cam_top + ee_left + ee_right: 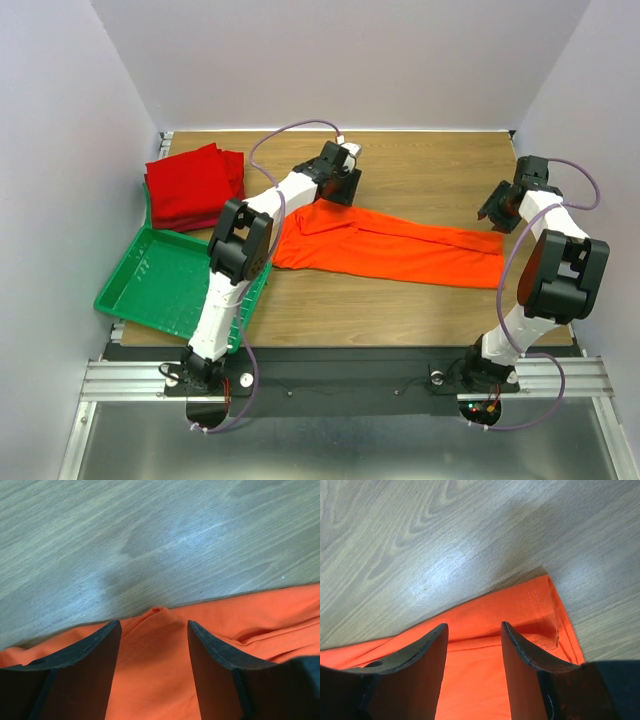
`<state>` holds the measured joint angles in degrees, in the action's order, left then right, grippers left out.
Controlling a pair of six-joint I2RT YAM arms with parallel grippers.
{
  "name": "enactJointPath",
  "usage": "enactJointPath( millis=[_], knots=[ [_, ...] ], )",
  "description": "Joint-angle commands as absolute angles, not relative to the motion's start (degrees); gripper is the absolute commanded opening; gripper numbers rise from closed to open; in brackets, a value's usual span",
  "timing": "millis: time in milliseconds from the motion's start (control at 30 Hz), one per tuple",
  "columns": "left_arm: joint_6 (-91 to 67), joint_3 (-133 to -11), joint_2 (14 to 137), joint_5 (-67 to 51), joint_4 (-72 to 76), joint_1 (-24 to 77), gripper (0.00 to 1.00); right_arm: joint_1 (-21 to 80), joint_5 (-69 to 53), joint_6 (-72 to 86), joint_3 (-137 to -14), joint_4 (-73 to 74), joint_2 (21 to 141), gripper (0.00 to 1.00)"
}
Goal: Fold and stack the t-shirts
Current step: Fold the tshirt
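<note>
Looking down from the top camera, I see the orange t-shirt stretched out as a long, flattened band across the middle of the wooden surface. My left hand is down at the shirt's far left edge. My right hand is at its right end. The deep red t-shirts lie folded in a flat pile at the far left corner, well apart from the orange one. A green tray sits just in front of that pile, beside my left arm.

From my left wrist, my left hand stands wide apart, its two dark fingers straddling the orange cloth. The cloth's edge runs across the view just past my fingertips, with a small raised pucker between them. Nothing is pinched, and bare surface lies beyond.

From my right wrist, my right hand is also parted, a little less widely, with orange cloth lying in the gap and not clamped. The shirt's stitched hem corner lies flat on the wood beyond my right-side finger. A fold line crosses the cloth between my fingers.
</note>
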<state>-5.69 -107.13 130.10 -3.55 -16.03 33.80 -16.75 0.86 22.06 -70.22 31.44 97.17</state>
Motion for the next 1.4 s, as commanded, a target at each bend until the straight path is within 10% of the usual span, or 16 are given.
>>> enactJointPath(
  millis=[0,367,633,1367],
  knots=[
    [-4.7,-109.8,131.1,-5.3,-15.7,34.1,0.63,-16.3,0.7,22.3,-69.5,29.3,96.9,0.52],
    [-5.6,-111.4,131.9,-4.3,-15.4,34.1,0.45,-16.3,0.8,22.1,-69.4,29.4,96.4,0.52],
    [-8.3,-109.3,128.6,-2.4,-14.9,34.2,0.06,-16.3,0.3,22.1,-69.8,29.4,96.9,0.52],
    [-13.5,-95.0,116.4,4.8,-14.6,39.1,0.0,-16.3,-2.7,19.6,-68.8,29.4,96.2,0.52]
  ],
)
